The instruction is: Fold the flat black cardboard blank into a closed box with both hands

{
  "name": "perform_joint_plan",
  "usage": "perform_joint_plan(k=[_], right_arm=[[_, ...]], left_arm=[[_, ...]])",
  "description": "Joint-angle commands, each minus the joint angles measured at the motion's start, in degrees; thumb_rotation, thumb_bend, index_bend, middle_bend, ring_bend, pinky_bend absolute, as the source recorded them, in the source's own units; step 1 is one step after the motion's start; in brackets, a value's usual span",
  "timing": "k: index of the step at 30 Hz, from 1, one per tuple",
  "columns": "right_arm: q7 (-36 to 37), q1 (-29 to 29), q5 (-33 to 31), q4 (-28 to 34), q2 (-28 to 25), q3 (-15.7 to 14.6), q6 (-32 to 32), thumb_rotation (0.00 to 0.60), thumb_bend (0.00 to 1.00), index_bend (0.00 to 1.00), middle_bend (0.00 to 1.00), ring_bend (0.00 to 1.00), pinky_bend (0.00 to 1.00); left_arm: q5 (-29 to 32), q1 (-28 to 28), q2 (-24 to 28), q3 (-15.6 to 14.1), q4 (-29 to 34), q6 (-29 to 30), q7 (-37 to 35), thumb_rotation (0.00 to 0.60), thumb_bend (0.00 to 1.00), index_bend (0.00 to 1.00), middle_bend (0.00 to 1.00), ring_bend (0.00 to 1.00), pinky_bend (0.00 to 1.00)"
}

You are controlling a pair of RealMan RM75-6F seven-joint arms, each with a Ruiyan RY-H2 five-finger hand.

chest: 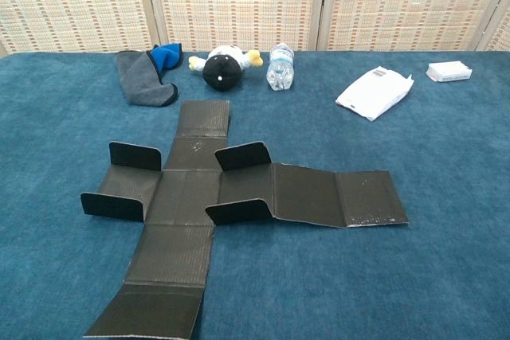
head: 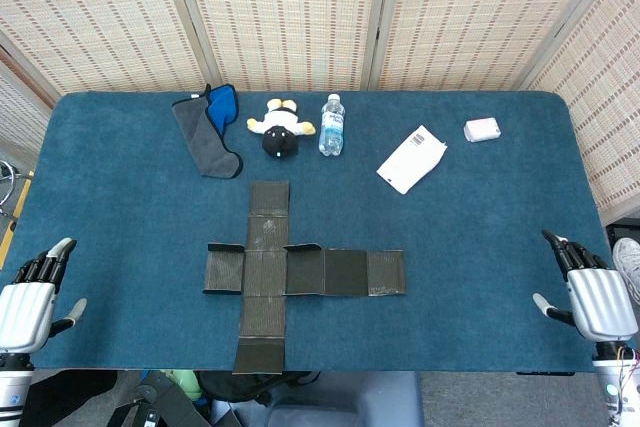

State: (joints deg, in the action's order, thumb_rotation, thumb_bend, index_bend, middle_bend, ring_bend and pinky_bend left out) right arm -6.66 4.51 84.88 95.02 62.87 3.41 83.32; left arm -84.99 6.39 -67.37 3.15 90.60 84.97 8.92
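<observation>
I had the blank (head: 290, 272) lying unfolded on the blue counter (head: 480, 227), cross-shaped, with its long arm running toward the right. In the chest view, small side flaps (chest: 241, 155) on the blank stood partly upright; the remaining panels lay flat. My left hand (head: 30, 297) hovered above the counter's near edge, well to the left of the blank, fingers apart and holding nothing. My right hand (head: 590, 292) hovered above the near edge, well to the right of the blank, also spread and empty. Neither hand touched the blank.

Beyond the blank, along the far side of the counter, I noted a grey and blue cloth (head: 210, 127), a plush toy (head: 280, 130) and a bottle (head: 332, 125) lying on its side. Beyond the blank's right arm lay a white packet (head: 412, 158), and further right a small white box (head: 481, 129).
</observation>
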Motion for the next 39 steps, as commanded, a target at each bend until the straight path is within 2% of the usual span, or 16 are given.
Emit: perform_joint_plan(k=[1,6,11,13,17,19,27,34,39], right_arm=[[0.04,0.07,0.13,0.78,-0.47,-0.07,-0.12,0.600,0.14,0.08,0.19,0.24,0.34],[0.04,0.32,1.04,1.88,-0.95,-0.07,0.07,0.600,0.14,0.08,0.19,0.26,0.34],[-0.35,1.30,1.95,3.70,-1.53,-0.06,-0.95,0.600,0.14,0.08,0.20,0.48,0.44],[-1.94,2.01,2.63,4.73,-1.50,0.27,-1.13,0.600,0.14,0.08,0.20,0.57,0.55],[-5.85,3.62,2.61,7.59,-0.87,0.61,-3.06,0.600,0.12,0.08,0.23,0.76,0.92],[-9.07,4.62,1.20,9.68,-0.55,0.65,-5.22,0.600,0.09,0.08,0.25,0.80,0.98],[-26.98,8.31,-10.91,20.19,0.71,1.72,-11.37,0.600,0.03,0.08,0.25,0.82,1.00],[-38.71,12.43,-19.34,23.88,5.03,2.05,-13.07,0.600,0.00,0.08,0.21,0.82,1.00],[-43.35,15.92,-23.58,24.06,8.90,2.86,-13.97,0.600,0.00,0.08,0.15,0.81,1.00]], left_arm=[[-0.03,0.01,0.06,-0.01,-0.04,0.02,-0.03,0.600,0.22,0.00,0.03,0.14,0.21],[-0.08,0.06,0.26,0.07,0.05,0.09,-0.23,0.600,0.22,0.00,0.03,0.14,0.21],[-0.30,0.22,0.53,0.02,0.15,-0.05,-0.39,0.600,0.22,0.00,0.03,0.14,0.21],[-0.42,0.27,0.59,0.00,0.20,-0.06,-0.56,0.600,0.22,0.00,0.03,0.14,0.21],[-0.67,0.42,0.56,-0.05,0.18,-0.15,-0.70,0.600,0.22,0.00,0.03,0.14,0.21],[-0.87,0.48,0.49,-0.14,0.16,-0.17,-0.84,0.600,0.22,0.00,0.03,0.14,0.21],[-1.01,0.13,0.57,-0.70,-0.34,-0.18,-1.49,0.600,0.22,0.00,0.03,0.14,0.21],[-1.39,0.09,0.82,-1.09,-0.15,-0.38,-2.02,0.600,0.22,0.00,0.03,0.14,0.21],[-1.83,0.02,0.73,-1.21,-0.40,-0.07,-2.43,0.600,0.22,0.00,0.03,0.14,0.21]])
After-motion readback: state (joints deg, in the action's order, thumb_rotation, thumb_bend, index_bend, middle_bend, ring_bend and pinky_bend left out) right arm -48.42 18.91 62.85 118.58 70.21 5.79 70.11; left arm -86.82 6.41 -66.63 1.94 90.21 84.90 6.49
